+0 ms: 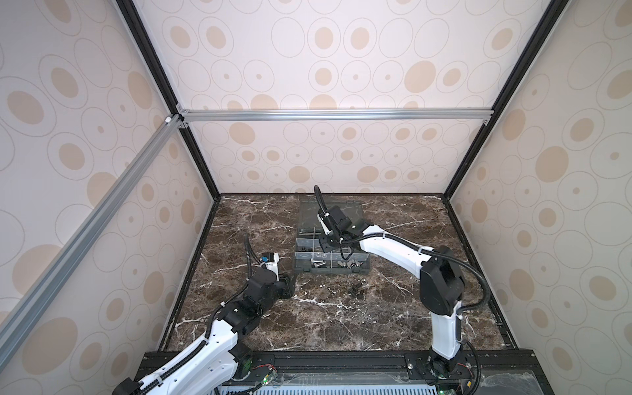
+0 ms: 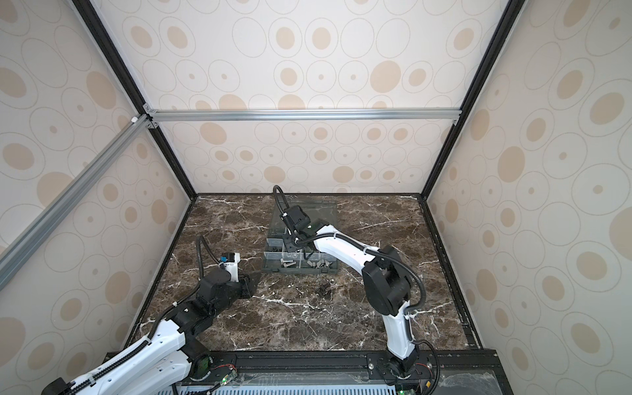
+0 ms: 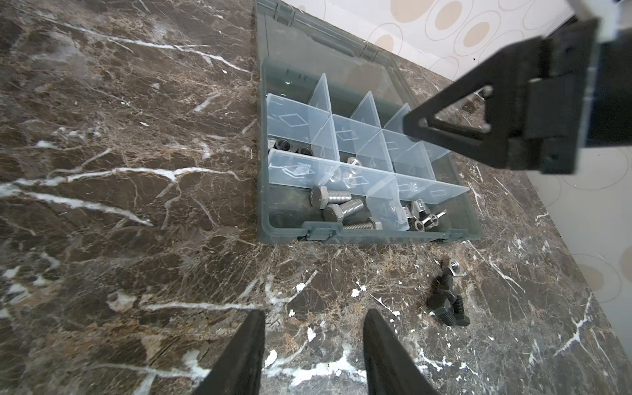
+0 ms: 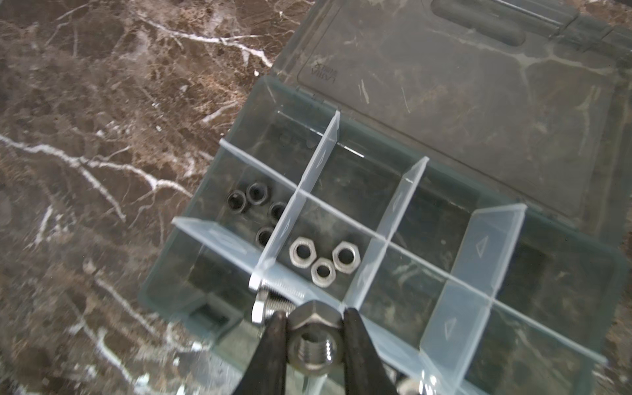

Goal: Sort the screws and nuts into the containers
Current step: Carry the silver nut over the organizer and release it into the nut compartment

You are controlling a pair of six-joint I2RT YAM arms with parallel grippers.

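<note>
Nut gripped in right end effector, over divider edge, perhaps touching

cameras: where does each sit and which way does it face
Top views: high above the base, facing down on table, organizer box, left arm, right arm.
Left wrist: low over the table, facing box and loose screws; left gripper open.
Right wrist: above the box; right gripper shut on a nut.
All share the box.
</note>
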